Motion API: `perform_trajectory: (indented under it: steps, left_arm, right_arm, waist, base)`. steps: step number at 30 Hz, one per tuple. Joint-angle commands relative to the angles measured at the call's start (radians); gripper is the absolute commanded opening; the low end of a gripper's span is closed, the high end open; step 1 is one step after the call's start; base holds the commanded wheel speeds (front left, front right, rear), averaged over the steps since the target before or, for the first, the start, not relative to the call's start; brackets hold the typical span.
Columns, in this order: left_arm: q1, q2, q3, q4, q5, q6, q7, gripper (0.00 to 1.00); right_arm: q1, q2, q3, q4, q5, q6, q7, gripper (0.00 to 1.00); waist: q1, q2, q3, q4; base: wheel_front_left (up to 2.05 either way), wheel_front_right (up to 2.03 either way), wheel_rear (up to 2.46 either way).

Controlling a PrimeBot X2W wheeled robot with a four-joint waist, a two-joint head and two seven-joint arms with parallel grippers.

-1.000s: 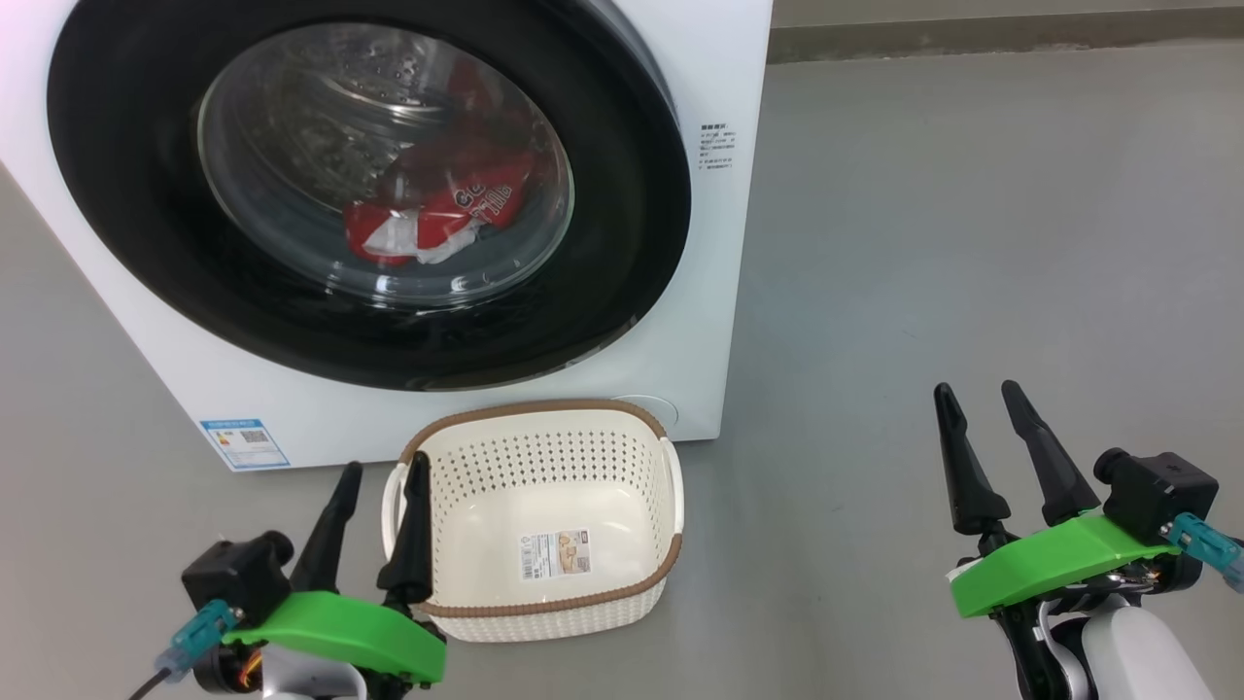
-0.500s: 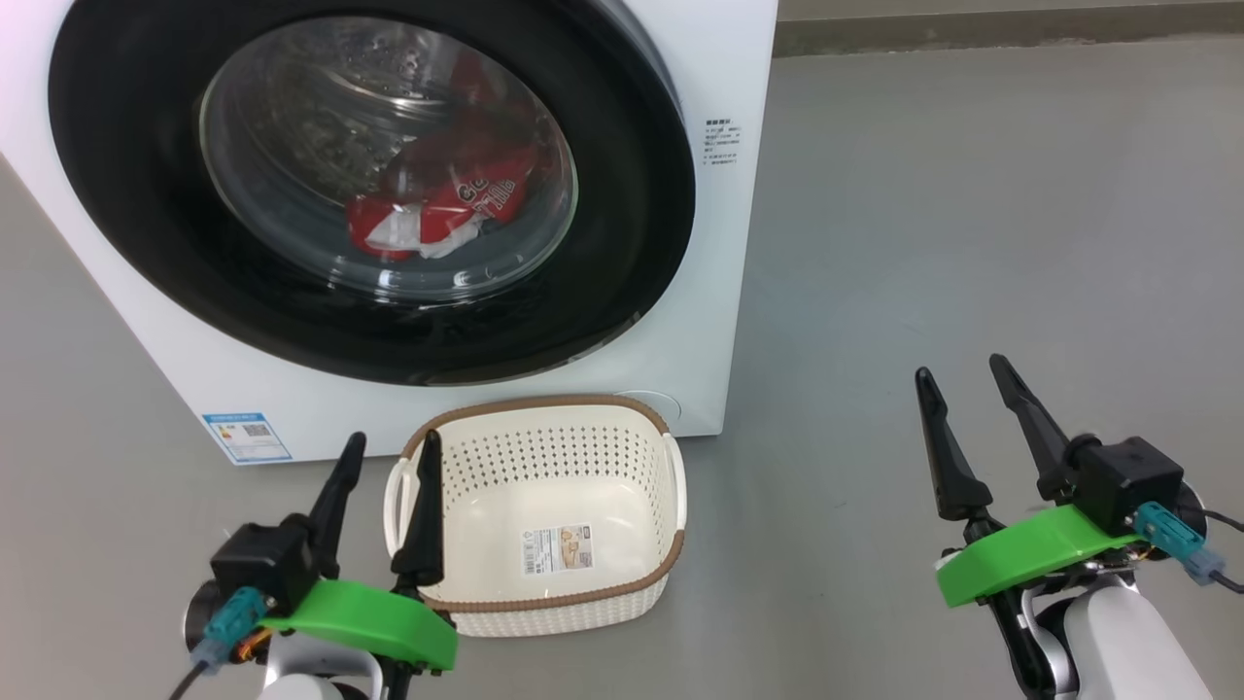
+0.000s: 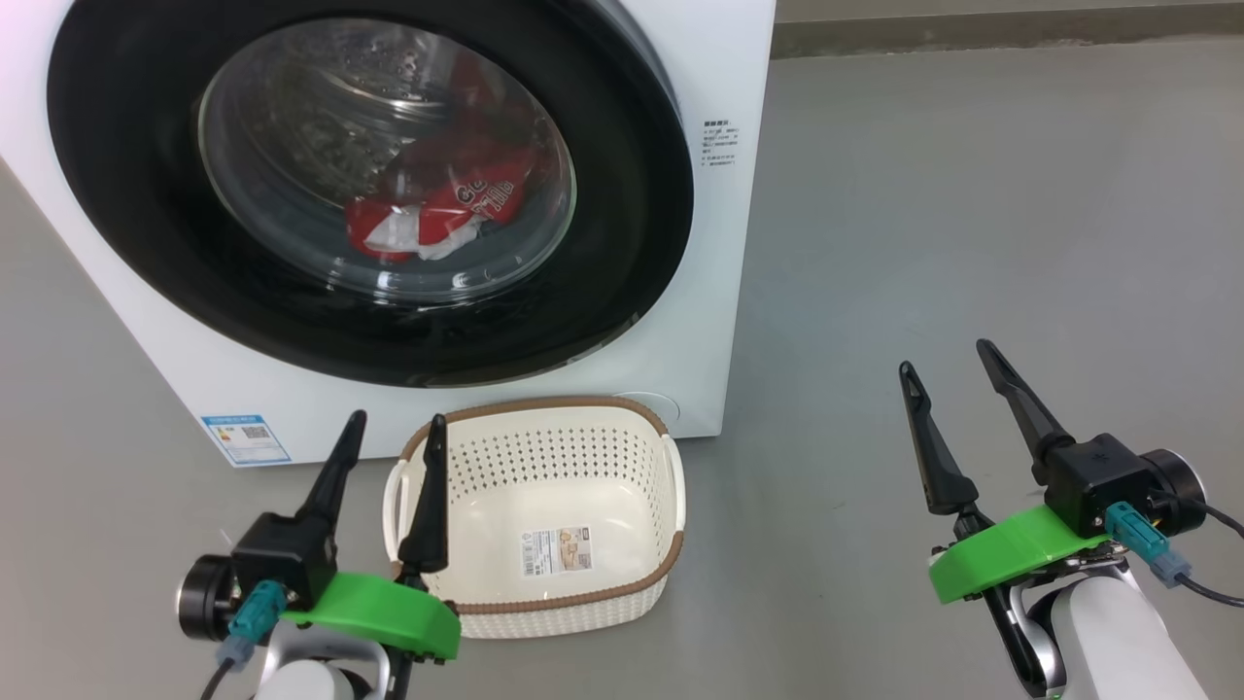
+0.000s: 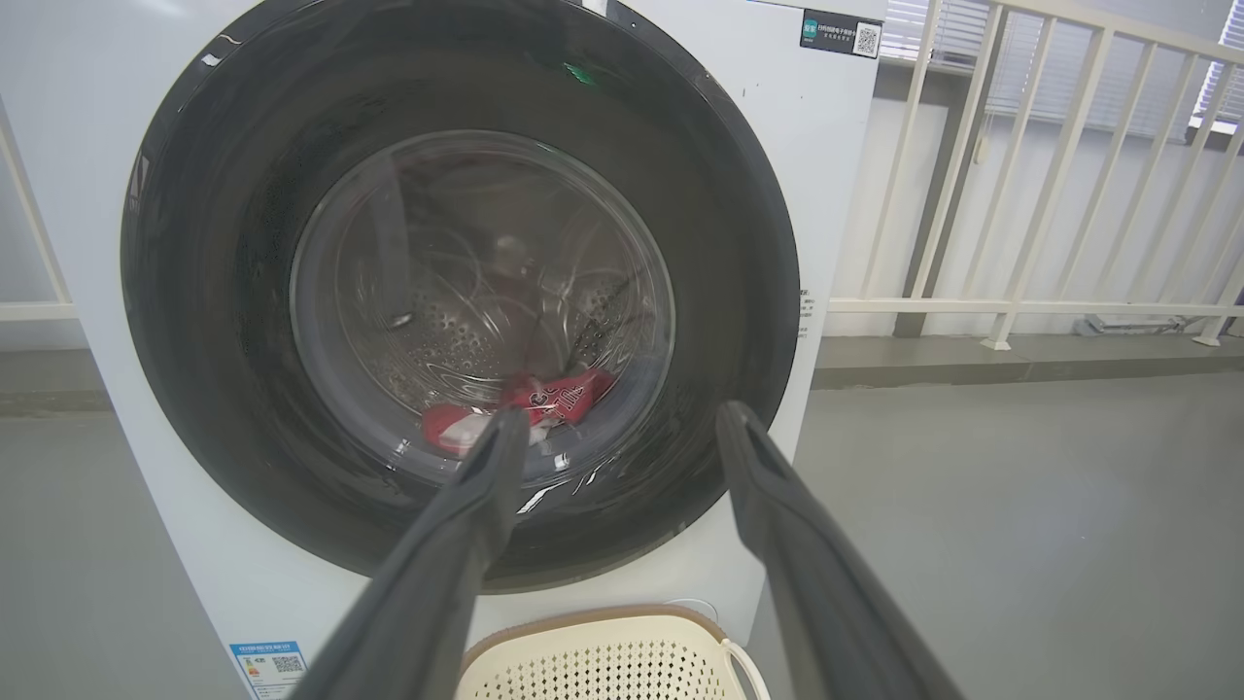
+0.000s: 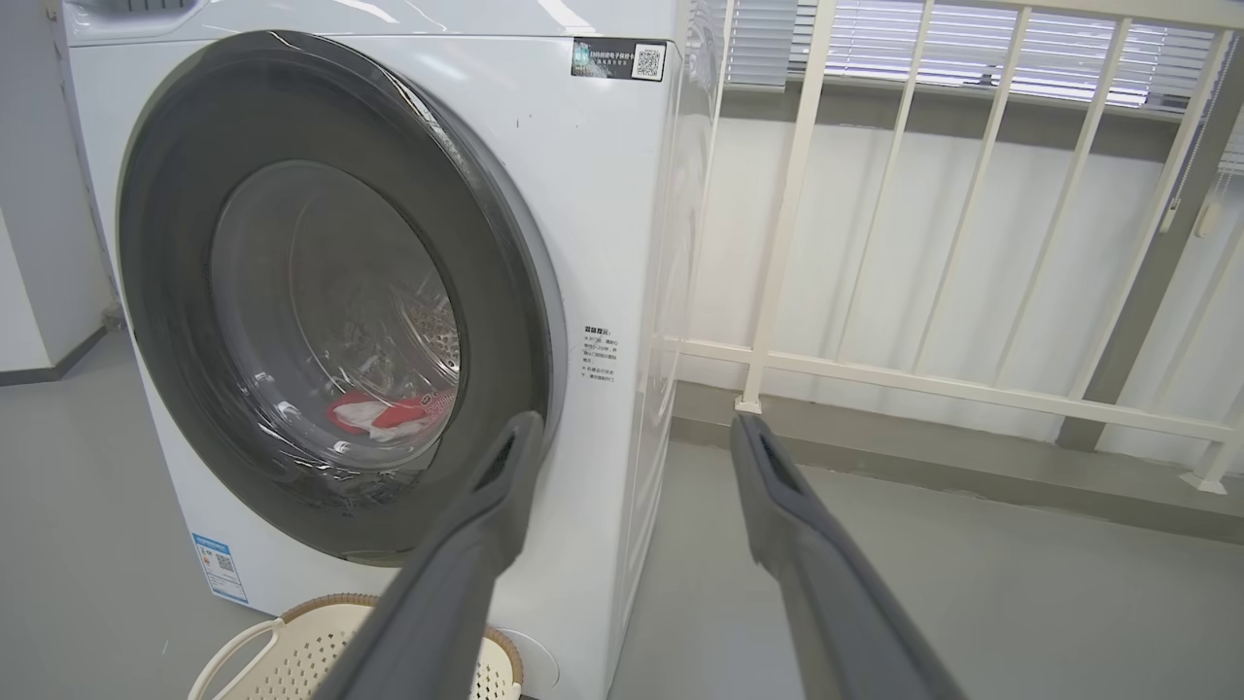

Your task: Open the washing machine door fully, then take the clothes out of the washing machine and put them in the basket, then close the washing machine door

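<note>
The white washing machine (image 3: 719, 243) stands at upper left, and its black-rimmed round door (image 3: 622, 224) lies against the front. Behind the glass, the red and white clothes (image 3: 437, 209) lie low in the steel drum. On the floor just before the machine sits the cream basket (image 3: 583, 598), holding nothing but its sticker. My left gripper (image 3: 394, 428) is open at the basket's left handle, nothing between its fingers. Over bare floor, well right of the machine, my right gripper (image 3: 948, 355) is open too. The door (image 4: 729, 243) and the clothes (image 4: 559, 399) appear in the left wrist view, the door (image 5: 175, 321) again in the right wrist view.
Grey floor (image 3: 972, 194) stretches to the right of the machine. A white railing (image 5: 923, 379) with vertical bars runs along the wall behind and right of the machine. A blue-and-white label (image 3: 245, 439) sits at the machine's lower left corner.
Both grippers have risen slightly in the head view; the right one has also shifted left toward the machine. The door, clothes and basket have not moved.
</note>
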Motion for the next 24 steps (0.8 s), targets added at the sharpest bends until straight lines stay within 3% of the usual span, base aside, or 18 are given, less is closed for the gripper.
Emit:
perform_trajectory:
  steps: [1,24]
  left_arm:
    - [-0.042,0.018,0.026,-0.017,-0.002,0.002,-0.012,1.0]
    - [-0.057,0.018,0.018,-0.031,-0.059,0.008,-0.012,1.0]
  right_arm:
    - [-0.047,-0.007,0.02,-0.017,-0.005,0.001,-0.007,1.0]
    - [-0.078,-0.007,0.007,0.032,0.04,0.001,-0.007,1.0]
  waist:
    - [-0.0001,0.0,-0.001,0.001]
    - [-0.0001,0.0,0.038,0.019]
  base:
    - [0.0,0.0,0.0]
    - [0.0,0.0,0.0]
